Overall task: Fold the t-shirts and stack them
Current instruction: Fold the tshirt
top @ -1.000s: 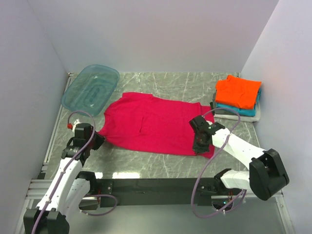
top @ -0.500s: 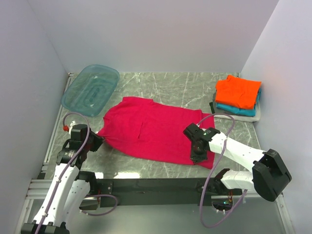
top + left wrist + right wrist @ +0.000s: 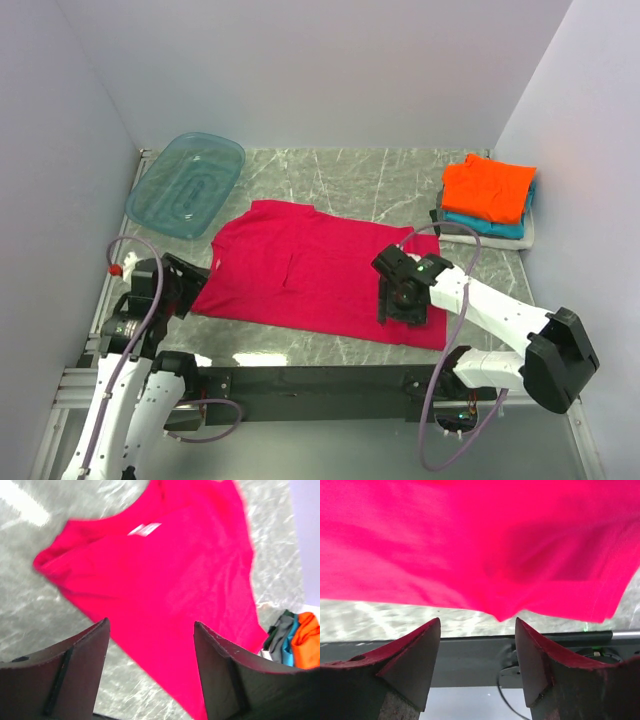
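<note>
Seeing first the grey veined stone worktop (image 3: 350, 170), carrying everything. Finding the plain crimson-magenta cotton t-shirt (image 3: 300, 270) lying spread flat across its middle. Finding the translucent teal plastic tub (image 3: 187, 183) at the far left, near the shirt's far left corner. Noticing at the far right a folded pile: bright orange t-shirt (image 3: 487, 188) on top, teal t-shirt (image 3: 482, 223) under it, grey-white t-shirt (image 3: 527, 236) lowest. Keeping the left tool (image 3: 151, 624) spread beside the crimson shirt's left edge, pinching nothing. Keeping the right tool (image 3: 477, 621) spread over its near right part, also pinching nothing.
</note>
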